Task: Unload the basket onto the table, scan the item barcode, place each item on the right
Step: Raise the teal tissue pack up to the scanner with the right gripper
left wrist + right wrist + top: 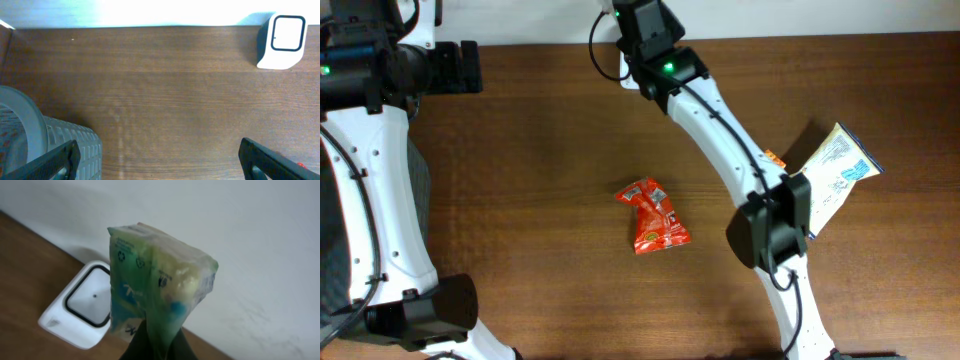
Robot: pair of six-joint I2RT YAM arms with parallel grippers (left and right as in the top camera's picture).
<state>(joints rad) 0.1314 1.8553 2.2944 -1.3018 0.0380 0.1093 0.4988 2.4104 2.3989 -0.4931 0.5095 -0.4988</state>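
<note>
The right end effector (157,349) grips the green-and-white packet (155,290), raised off the tabletop (550,150), the white scanner (82,307) beyond it; the left end effector (159,150) gapes wide, empty.

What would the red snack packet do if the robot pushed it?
The red snack packet looks crinkled, so it is probably floppy and light. Its shiny wrapper might be slippery. Lying flat on the table, it would likely slide rather than roll.
</note>
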